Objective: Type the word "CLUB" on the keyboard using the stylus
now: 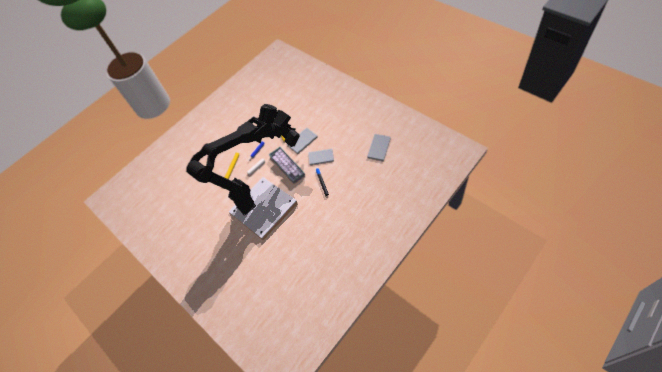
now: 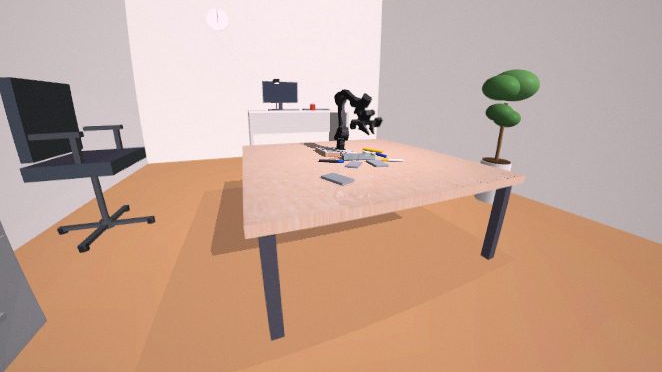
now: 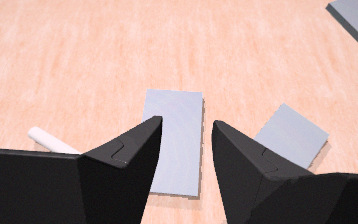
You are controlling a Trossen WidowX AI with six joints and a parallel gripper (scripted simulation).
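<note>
My gripper [image 2: 370, 132] [image 3: 187, 126] is partly open and empty. It hangs above the desk, its fingers apart over a grey plate [image 3: 175, 150] [image 1: 306, 140]. The small keyboard [image 1: 286, 164] [image 2: 358, 156] with pale keys lies in front of the arm's base. Several pen-like things lie around it: a black pen with a blue end [image 1: 323, 184] [image 2: 329, 161], a blue pen [image 1: 257, 149] and a thick yellow one [image 1: 232, 165] [image 2: 372, 150]. A thin white pen [image 2: 395, 160] [image 3: 50, 140] lies left of the fingers in the wrist view. Which one is the stylus, I cannot tell.
A short white stick [image 1: 256, 167] lies between keyboard and yellow pen. A second grey plate [image 1: 321, 157] [image 3: 292, 136] lies beside the keyboard, and a third plate [image 1: 379, 147] [image 2: 337, 178] farther out. The arm stands on a metal base plate [image 1: 287, 204].
</note>
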